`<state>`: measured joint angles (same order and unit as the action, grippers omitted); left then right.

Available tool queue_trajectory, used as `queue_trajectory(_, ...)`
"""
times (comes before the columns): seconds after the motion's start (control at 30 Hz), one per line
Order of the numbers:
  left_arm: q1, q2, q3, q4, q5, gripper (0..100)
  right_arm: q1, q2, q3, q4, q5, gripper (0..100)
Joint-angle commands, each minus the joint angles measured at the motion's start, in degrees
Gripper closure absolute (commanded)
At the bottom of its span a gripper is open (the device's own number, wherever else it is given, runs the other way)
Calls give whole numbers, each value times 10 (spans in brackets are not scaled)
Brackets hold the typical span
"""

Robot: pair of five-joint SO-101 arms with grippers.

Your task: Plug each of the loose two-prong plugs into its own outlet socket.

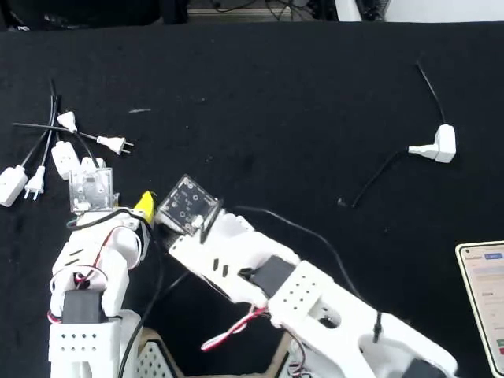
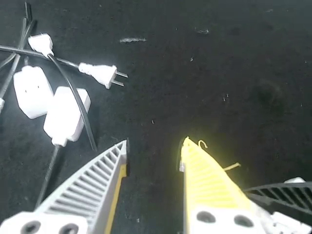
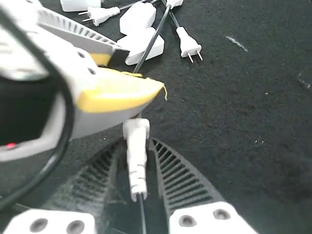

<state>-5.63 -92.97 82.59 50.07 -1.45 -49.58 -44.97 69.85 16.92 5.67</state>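
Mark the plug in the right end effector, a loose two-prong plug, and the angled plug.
held plug (image 3: pixel 136 146): right wrist view, on its white body.
loose two-prong plug (image 2: pixel 100 74): left wrist view, white body behind the prongs.
angled plug (image 1: pixel 443 143): high view, on its head.
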Motion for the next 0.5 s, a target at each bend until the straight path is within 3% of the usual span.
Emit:
queue_trajectory(0.0,7,4,0,-4,-7,815,-7,-61,-11,11,-3,988)
queue_trajectory(0.47,10,4,0,-3,-7,815,-7,-35,-21,10,-6,988)
